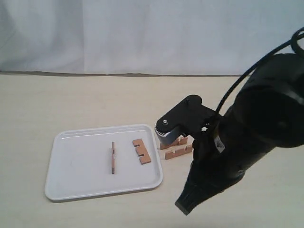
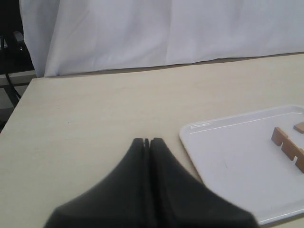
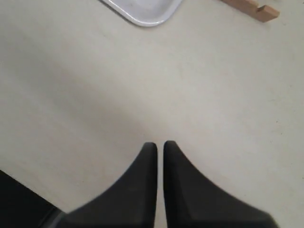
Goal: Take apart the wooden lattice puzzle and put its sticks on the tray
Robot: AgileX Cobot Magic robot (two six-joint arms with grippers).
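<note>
Roughly halfway, judging from the layout. Already on the tray (image 1: 61, 142): a stick on edge (image 1: 113, 157) near the middle, and a flat stick (image 1: 141, 151) with its notches showing, close to the right rim. Left to move: two sticks (image 1: 178, 152) on the desk (image 1: 47, 95), just beside the tray's right rim and partly hidden by the right arm (image 1: 256, 123). Impossible to tell whether those two touch or remain hooked together.

Right tool (image 3: 160, 143): tips pressed together on nothing, over bare desk, with a tray corner and a loose stick (image 3: 251, 8) beyond. Left tool (image 2: 147, 140): likewise together and empty, above the desk near a tray corner.

Only in the exterior view: the full count of four pieces and how they split between tray and desk. Visible there at the arm's lower end: the right tool's tips, shown also by the right wrist view. Absent from the exterior view altogether: the left tool, given by the left wrist view alone, along with a closer look at the on-edge stick's square notches.
</note>
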